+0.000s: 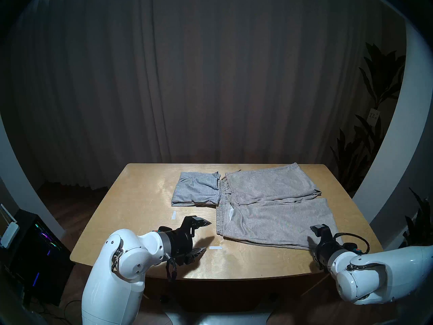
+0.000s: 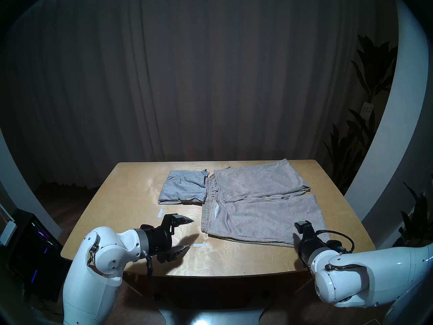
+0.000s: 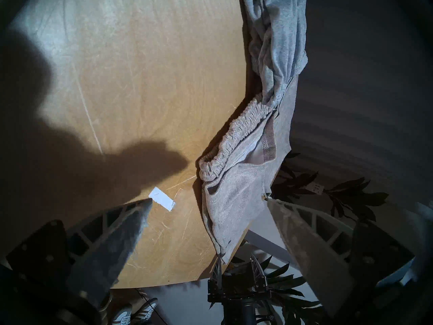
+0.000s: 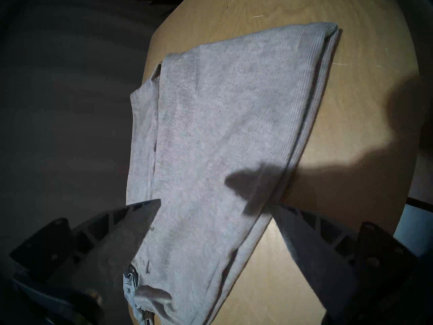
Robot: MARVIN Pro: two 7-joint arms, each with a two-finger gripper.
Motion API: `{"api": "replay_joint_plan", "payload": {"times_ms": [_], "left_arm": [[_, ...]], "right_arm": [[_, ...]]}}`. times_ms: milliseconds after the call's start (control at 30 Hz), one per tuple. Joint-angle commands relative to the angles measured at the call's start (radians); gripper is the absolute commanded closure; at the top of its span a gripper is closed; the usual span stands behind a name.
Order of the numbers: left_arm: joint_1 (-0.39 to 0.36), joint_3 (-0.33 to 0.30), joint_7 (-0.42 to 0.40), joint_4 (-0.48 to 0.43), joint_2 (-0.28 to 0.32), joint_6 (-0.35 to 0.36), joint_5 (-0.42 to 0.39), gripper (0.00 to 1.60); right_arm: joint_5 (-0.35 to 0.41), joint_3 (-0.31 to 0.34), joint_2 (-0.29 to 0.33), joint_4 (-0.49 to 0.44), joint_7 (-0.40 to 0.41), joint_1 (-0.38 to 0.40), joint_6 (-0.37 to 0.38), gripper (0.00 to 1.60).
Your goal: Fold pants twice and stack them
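Note:
The smaller light grey pants [image 1: 195,189] [image 2: 182,188] lie folded at the table's far middle. Touching their right edge, the larger beige-grey pants [image 1: 276,209] [image 2: 262,214] lie spread flat, with the gathered waistband toward the middle and both legs running right. My left gripper [image 1: 208,235] [image 2: 191,233] hovers open and empty just left of that waistband [image 3: 236,139]. My right gripper [image 1: 312,241] [image 2: 295,235] is open at the near leg's hem corner. In the right wrist view its jaws stand wide above the beige-grey leg [image 4: 222,118], holding nothing.
The wooden table [image 1: 140,200] carries two white tape marks [image 1: 173,214] [image 1: 215,247]; the nearer one shows by my left finger [image 3: 161,198]. A dark curtain hangs behind. Plants [image 1: 375,129] stand at the right, and a computer case [image 1: 35,247] sits on the floor at the left.

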Motion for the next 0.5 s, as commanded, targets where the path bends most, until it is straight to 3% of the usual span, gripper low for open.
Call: {"api": "replay_joint_plan", "payload": {"times_ms": [0,467], "left_arm": [[-0.041,0.026,-0.002,-0.001,-0.009,0.007,0.003,0.00],[-0.077,0.098,0.001,0.024,-0.028,0.025,0.002,0.00]], "right_arm": [[-0.003,-0.003,0.001,0.018,0.026,-0.018,-0.003,0.00],[-0.003,-0.015,0.001,0.078,0.073,-0.045,0.001,0.00]]}}
